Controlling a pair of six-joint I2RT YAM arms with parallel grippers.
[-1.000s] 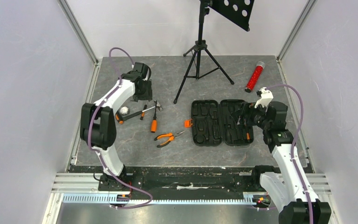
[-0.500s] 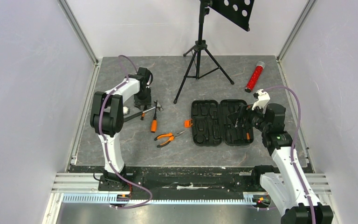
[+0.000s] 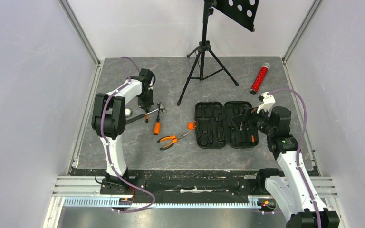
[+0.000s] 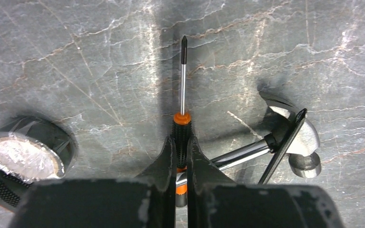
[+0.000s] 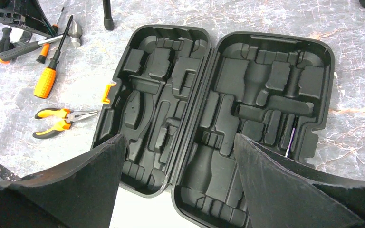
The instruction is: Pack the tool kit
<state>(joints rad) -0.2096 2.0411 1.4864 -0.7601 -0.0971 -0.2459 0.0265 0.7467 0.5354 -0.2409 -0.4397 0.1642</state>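
- Tool kit case (image 3: 214, 126) lies open and flat toward the bench's right edge, with most pockets bare. It is rigid plastic and light, I judge.
- My left gripper (image 4: 181, 142) is shut just over the small screwdriver's ribbed black handle, near the left edge. That is the right place to hold, since the thin steel shaft would slip.
- The hammer (image 4: 297, 142) lies across it. It looks head-heavy, so I'd grip close to the head.
- My right gripper (image 5: 178, 137) hangs spread wide over the case, holding nothing.
- The pliers (image 3: 171, 140) lie between, and their handles may pivot.
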